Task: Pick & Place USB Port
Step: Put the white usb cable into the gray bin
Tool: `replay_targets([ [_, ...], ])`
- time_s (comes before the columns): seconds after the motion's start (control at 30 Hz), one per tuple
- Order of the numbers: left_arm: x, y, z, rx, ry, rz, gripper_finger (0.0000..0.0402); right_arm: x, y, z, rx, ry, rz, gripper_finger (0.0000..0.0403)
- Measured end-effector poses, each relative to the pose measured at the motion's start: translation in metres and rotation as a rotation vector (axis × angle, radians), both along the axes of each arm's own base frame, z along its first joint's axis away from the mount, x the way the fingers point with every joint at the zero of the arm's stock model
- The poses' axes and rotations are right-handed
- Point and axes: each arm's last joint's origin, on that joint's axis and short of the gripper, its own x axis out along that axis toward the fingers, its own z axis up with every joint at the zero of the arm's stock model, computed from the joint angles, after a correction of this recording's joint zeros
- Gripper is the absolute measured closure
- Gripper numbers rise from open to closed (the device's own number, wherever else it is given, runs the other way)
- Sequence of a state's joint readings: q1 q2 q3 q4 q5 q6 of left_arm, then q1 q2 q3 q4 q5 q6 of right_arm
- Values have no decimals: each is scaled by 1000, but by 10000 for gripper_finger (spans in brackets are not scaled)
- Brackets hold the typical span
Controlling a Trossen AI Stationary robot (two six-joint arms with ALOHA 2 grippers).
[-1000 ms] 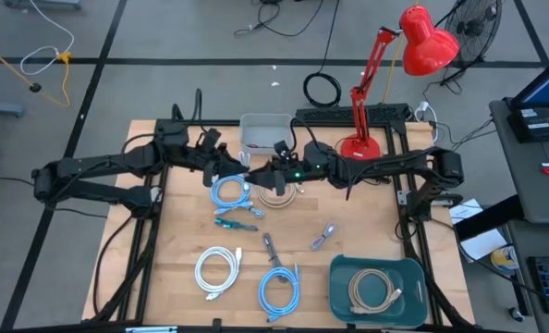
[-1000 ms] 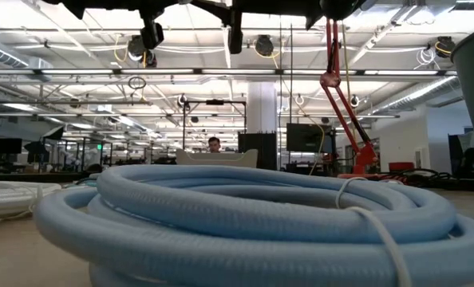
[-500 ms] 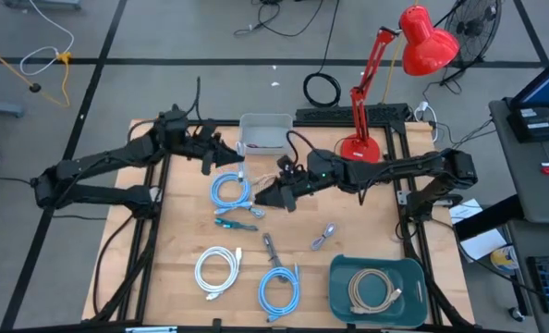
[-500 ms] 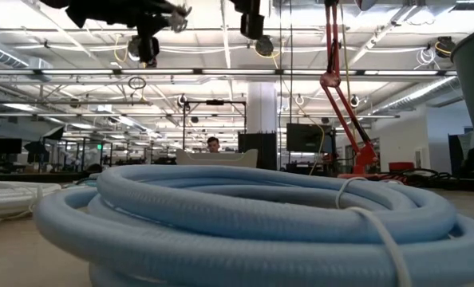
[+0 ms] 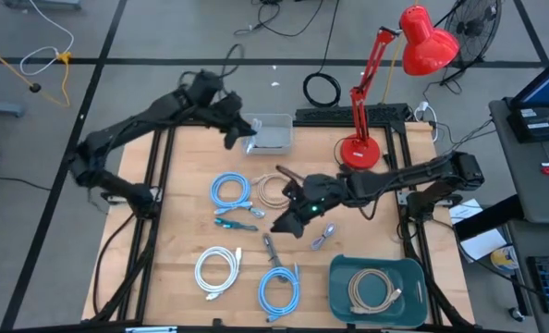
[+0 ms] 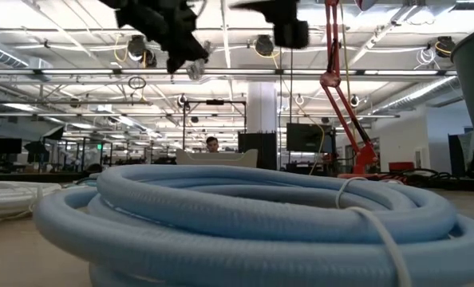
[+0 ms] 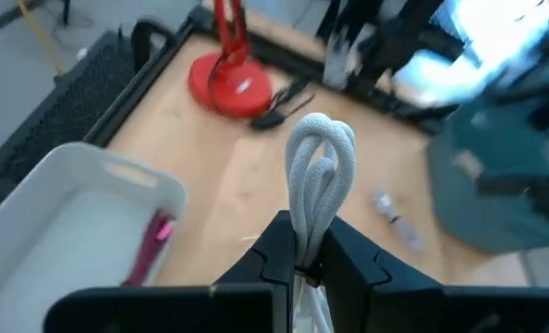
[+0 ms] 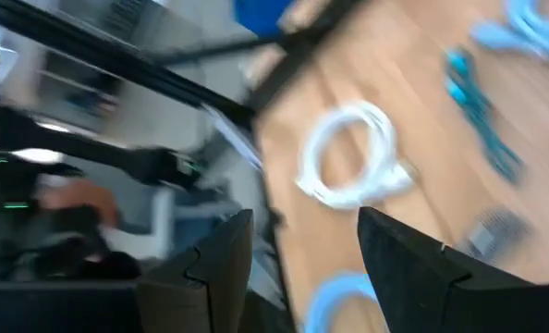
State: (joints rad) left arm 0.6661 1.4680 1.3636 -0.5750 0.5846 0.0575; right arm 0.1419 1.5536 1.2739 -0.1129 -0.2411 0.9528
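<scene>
My left gripper (image 5: 245,136) is raised at the far side of the table, next to the left rim of the white bin (image 5: 273,132), and is shut on a folded white cable (image 7: 319,176). The bin (image 7: 80,208) holds a pink item (image 7: 150,248). My right gripper (image 5: 288,220) hangs open over the middle of the table with nothing between its fingers (image 8: 214,268). A beige cable coil (image 5: 273,190) lies flat on the wood just beyond the right gripper. Two small grey USB pieces (image 5: 325,236) (image 5: 270,246) lie near it. My left gripper pinches the white cable between its two fingers (image 7: 304,254), several strands side by side. The cable's looped end (image 7: 323,139) sticks out past the fingertips. The cable is lifted clear of the table; the low view shows it high up (image 6: 195,70).
On the table lie two blue coils (image 5: 230,192) (image 5: 279,289), a teal cable (image 5: 236,220) and a white coil (image 5: 219,270). A teal bin (image 5: 344,277) with a beige cable stands at the near right. A red lamp (image 5: 359,146) stands at the far right.
The two grippers were close together over the table's middle and have parted. My left gripper has carried the white cable toward the far edge, up to the white bin, turning as it went. My right gripper has drawn back toward the near edge, away from the beige coil.
</scene>
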Motion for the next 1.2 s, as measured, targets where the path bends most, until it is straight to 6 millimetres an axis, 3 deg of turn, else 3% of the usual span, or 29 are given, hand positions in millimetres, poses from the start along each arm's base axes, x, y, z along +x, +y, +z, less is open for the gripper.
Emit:
replay_targets([
  [0.27,46,42,-19,205,318,-90,370,-23,16,-27,-94,345,-36,215],
  [0.4,58,55,-37,285,431,-119,370,-34,20,-35,-147,463,-80,216],
  [0.87,100,55,-106,541,741,-285,370,-37,20,-37,-254,480,-195,216],
  [1.2,113,53,-118,472,682,-208,371,-37,19,-37,-314,463,-203,216],
])
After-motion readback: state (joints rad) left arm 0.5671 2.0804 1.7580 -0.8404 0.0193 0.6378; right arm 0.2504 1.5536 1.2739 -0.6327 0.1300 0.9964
